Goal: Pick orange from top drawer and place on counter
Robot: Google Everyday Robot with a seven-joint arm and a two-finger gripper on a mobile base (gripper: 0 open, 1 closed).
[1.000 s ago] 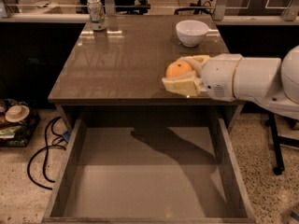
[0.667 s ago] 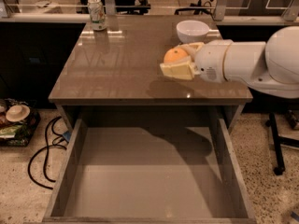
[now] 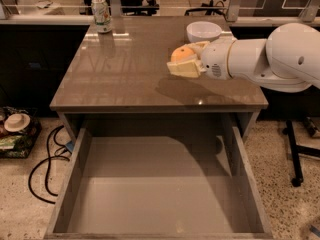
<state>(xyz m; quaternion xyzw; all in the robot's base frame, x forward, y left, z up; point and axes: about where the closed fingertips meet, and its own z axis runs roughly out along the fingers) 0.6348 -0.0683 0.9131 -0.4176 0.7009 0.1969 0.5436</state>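
Observation:
The orange [image 3: 181,53] is held between the cream fingers of my gripper [image 3: 186,60], above the right part of the glossy grey-brown counter [image 3: 125,69]. The gripper is shut on the orange and my white arm [image 3: 270,59] reaches in from the right. The top drawer [image 3: 155,189] stands pulled open below the counter's front edge, and its flat bottom holds nothing.
A white bowl [image 3: 204,31] stands on the counter at the back right, just behind the gripper. A drink can [image 3: 101,15] stands at the back left corner. Cables [image 3: 45,159] and clutter lie on the floor at left; a chair base [image 3: 295,149] is at right.
The gripper with the orange has moved left and further back over the counter, away from the front edge.

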